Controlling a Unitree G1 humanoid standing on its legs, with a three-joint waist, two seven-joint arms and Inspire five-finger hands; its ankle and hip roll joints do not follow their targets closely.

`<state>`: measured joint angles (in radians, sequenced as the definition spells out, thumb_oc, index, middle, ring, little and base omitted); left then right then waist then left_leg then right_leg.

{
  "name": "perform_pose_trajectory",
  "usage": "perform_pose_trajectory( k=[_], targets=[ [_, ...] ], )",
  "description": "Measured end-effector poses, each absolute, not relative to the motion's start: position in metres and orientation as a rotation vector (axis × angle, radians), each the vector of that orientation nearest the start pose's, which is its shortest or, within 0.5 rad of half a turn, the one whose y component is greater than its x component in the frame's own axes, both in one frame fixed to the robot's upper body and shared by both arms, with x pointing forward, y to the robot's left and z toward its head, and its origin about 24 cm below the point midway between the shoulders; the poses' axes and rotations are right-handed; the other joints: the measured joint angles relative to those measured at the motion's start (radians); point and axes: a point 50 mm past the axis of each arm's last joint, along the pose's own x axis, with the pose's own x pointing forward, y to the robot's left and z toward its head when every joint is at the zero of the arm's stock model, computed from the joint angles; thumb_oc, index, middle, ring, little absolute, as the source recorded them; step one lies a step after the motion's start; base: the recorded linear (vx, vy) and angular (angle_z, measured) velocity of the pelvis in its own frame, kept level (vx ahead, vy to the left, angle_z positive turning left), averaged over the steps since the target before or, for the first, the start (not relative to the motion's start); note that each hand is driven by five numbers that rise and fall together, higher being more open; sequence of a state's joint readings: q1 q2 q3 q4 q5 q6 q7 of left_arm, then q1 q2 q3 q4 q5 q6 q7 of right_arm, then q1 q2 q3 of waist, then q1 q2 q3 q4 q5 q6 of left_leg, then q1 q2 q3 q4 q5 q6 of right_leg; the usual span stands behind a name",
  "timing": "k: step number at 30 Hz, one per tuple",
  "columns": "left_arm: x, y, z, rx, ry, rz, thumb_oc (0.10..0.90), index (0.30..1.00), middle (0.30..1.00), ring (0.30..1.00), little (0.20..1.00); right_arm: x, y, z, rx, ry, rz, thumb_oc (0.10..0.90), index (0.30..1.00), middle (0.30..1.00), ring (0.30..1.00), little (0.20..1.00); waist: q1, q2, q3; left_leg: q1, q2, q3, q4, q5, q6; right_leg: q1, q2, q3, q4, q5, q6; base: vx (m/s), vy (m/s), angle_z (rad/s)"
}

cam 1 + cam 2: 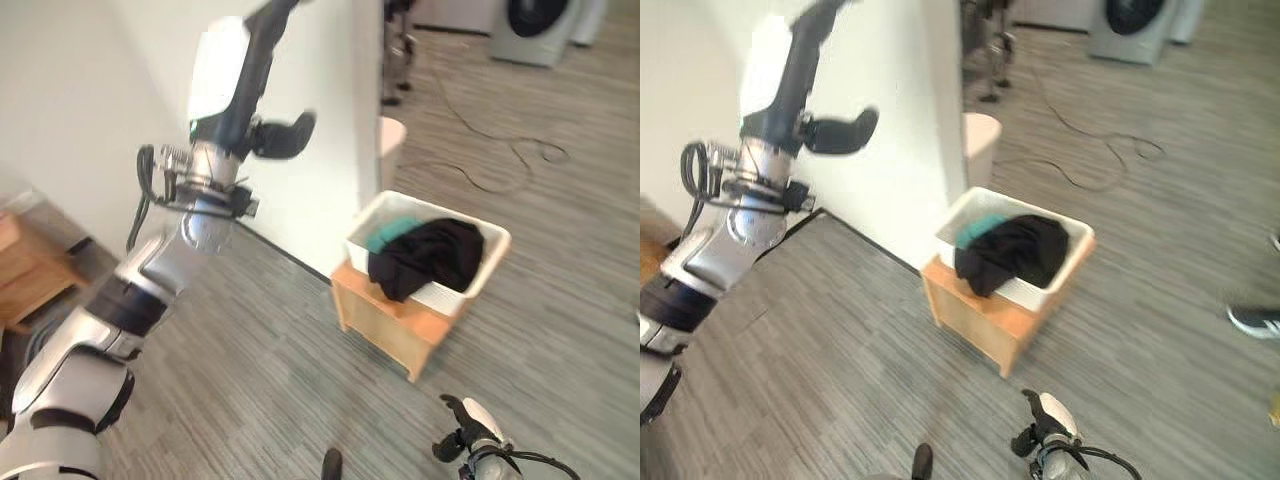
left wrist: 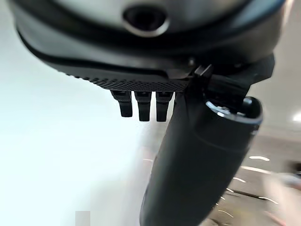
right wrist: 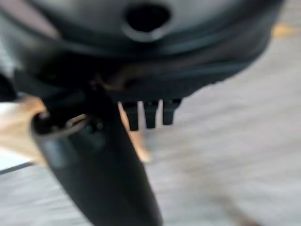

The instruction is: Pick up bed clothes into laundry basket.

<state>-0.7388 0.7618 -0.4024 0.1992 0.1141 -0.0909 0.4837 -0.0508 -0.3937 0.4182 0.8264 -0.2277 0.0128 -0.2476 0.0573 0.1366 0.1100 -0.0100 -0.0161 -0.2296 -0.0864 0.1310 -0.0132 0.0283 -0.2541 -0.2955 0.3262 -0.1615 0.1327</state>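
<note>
Draping over the white laundry basket's [image 1: 492, 262] rim at 3 o'clock, the black garment [image 1: 428, 256] bears no readable writing. Left hand [image 1: 262, 128], raised at 11 o'clock, and right hand [image 1: 470, 432], at 6 o'clock, hold nothing, fingers relaxed, well apart from it.

left hand [image 1: 262, 110]: raised high, arm extended, fingers straight, empty | right hand [image 1: 470, 425]: hangs low, fingers relaxed, empty
</note>
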Motion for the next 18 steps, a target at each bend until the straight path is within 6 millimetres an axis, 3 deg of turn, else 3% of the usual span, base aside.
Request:
perform_pose_trajectory(
  k=[2,3,4,5,7,8,9,10,12,13,14,15,16,17,18],
  targets=[
    [0.343,0.220,0.209,0.845,-0.577,0.274,0.800,0.900,0.900,0.900,0.900,0.207,-0.205,-0.098,-0.843,0.623,0.154,0.800,0.900,0.900,0.900,0.900,0.017,-0.018,0.001,-0.007,0.006,-0.088,0.006,0.001,-0.003,-0.012,0.110,0.251,-0.060,-0.054,0.019,0.15,-0.070,1.05],
    [0.347,0.235,0.196,0.833,-0.491,0.312,0.800,0.900,0.900,0.900,0.900,0.219,-0.195,-0.092,-0.842,0.578,0.185,0.800,0.900,0.900,0.900,0.900,0.017,-0.026,0.005,-0.012,0.011,-0.140,0.006,0.003,-0.011,-0.028,0.179,0.366,-0.068,-0.066,-0.001,0.00,-0.078,1.94],
    [0.350,0.259,0.177,0.789,-0.349,0.383,0.800,0.900,0.900,0.900,0.900,0.233,-0.177,-0.084,-0.855,0.506,0.245,0.800,0.900,0.900,0.900,0.900,-0.013,-0.035,0.006,-0.033,0.014,-0.222,0.010,0.006,-0.026,-0.045,0.289,0.542,-0.105,-0.060,-0.030,-0.11,-0.108,2.11],
    [0.346,0.273,0.165,0.756,-0.279,0.421,0.800,0.900,0.900,0.900,0.900,0.240,-0.166,-0.078,-0.844,0.463,0.271,0.800,0.900,0.900,0.900,0.900,-0.006,-0.041,0.010,-0.034,0.009,-0.279,0.005,0.009,-0.031,-0.047,0.311,0.532,-0.084,-0.044,-0.096,-0.15,-0.193,2.02],
    [0.327,0.301,0.138,0.639,-0.165,0.503,0.800,0.900,0.900,0.900,0.900,0.257,-0.155,-0.067,-0.862,0.406,0.299,0.800,0.900,0.900,0.900,0.900,0.061,-0.034,0.009,-0.067,0.014,-0.334,0.016,0.017,-0.050,-0.017,0.321,0.463,-0.146,-0.010,-0.151,-0.21,-0.244,1.06],
    [0.323,0.306,0.131,0.601,-0.140,0.526,0.800,0.900,0.900,0.900,0.900,0.261,-0.154,-0.064,-0.866,0.393,0.302,0.800,0.900,0.900,0.900,0.900,0.079,-0.032,0.009,-0.079,0.016,-0.340,0.019,0.027,-0.060,-0.010,0.335,0.439,-0.160,-0.007,-0.154,-0.31,-0.231,1.16],
    [0.314,0.313,0.117,0.522,-0.092,0.559,0.800,0.900,0.900,0.900,0.900,0.268,-0.150,-0.059,-0.877,0.374,0.308,0.800,0.900,0.900,0.900,0.900,0.096,-0.036,0.013,-0.101,0.010,-0.340,0.029,0.048,-0.092,-0.001,0.341,0.403,-0.177,-0.001,-0.157,-0.28,-0.227,1.46],
    [0.302,0.318,0.097,0.447,-0.040,0.583,0.800,0.900,0.900,0.900,0.900,0.274,-0.148,-0.054,-0.890,0.356,0.315,0.800,0.900,0.900,0.900,0.900,0.116,-0.041,0.017,-0.125,0.005,-0.341,0.044,0.055,-0.102,0.008,0.341,0.374,-0.191,-0.006,-0.151,-0.36,-0.204,1.51],
    [0.261,0.330,0.056,0.349,0.075,0.612,0.800,0.900,0.900,0.900,0.900,0.289,-0.142,-0.033,-0.897,0.288,0.351,0.800,0.900,0.900,0.900,0.900,0.149,-0.049,0.022,-0.151,0.013,-0.327,0.040,0.061,-0.114,0.014,0.352,0.339,-0.248,0.009,-0.167,-0.34,-0.134,0.87],
    [0.229,0.336,0.033,0.261,0.120,0.678,0.800,0.900,0.900,0.900,0.900,0.288,-0.142,-0.016,-0.871,0.199,0.337,0.800,0.900,0.900,0.900,0.900,0.172,-0.048,0.032,-0.162,0.014,-0.302,0.033,0.069,-0.126,0.011,0.360,0.317,-0.246,0.003,-0.154,-0.25,-0.007,0.67],
    [0.196,0.338,0.006,0.178,0.200,0.773,0.800,0.900,0.900,0.900,0.900,0.285,-0.143,0.000,-0.853,0.087,0.342,0.800,0.900,0.900,0.900,0.900,0.178,-0.048,0.046,-0.175,0.012,-0.258,0.026,0.061,-0.138,0.026,0.353,0.288,-0.266,0.018,-0.176,-0.29,0.052,0.84],
    [0.177,0.336,-0.015,0.130,0.294,0.814,0.800,0.900,0.900,0.900,0.900,0.281,-0.146,0.000,-0.865,0.074,0.354,0.800,0.900,0.900,0.900,0.900,0.181,-0.054,0.055,-0.195,0.034,-0.137,0.012,0.030,-0.115,0.054,0.351,0.253,-0.297,0.029,-0.189,-0.29,0.043,1.32],
    [0.151,0.330,-0.039,0.085,0.406,0.840,0.800,0.900,0.900,0.900,0.900,0.274,-0.149,-0.009,-0.887,0.100,0.373,0.800,0.900,0.900,0.900,0.900,0.179,-0.101,0.071,-0.197,0.072,0.144,0.005,-0.038,-0.050,0.069,0.313,0.174,-0.305,0.027,-0.192,-0.37,0.038,1.68],
    [0.141,0.324,-0.052,0.076,0.468,0.824,0.800,0.900,0.900,0.900,0.900,0.272,-0.151,-0.013,-0.900,0.125,0.378,0.800,0.900,0.900,0.900,0.900,0.182,-0.152,0.098,-0.219,0.072,0.283,0.030,-0.051,-0.019,0.077,0.266,0.112,-0.300,0.016,-0.188,-0.34,0.020,1.95],
    [0.137,0.318,-0.061,0.062,0.509,0.802,0.800,0.900,0.900,0.900,0.900,0.270,-0.156,-0.016,-0.907,0.144,0.369,0.800,0.900,0.900,0.900,0.900,0.170,-0.175,0.112,-0.231,0.080,0.391,0.070,-0.061,-0.004,0.084,0.239,0.053,-0.301,0.013,-0.190,-0.27,0.011,2.21]
  ],
)
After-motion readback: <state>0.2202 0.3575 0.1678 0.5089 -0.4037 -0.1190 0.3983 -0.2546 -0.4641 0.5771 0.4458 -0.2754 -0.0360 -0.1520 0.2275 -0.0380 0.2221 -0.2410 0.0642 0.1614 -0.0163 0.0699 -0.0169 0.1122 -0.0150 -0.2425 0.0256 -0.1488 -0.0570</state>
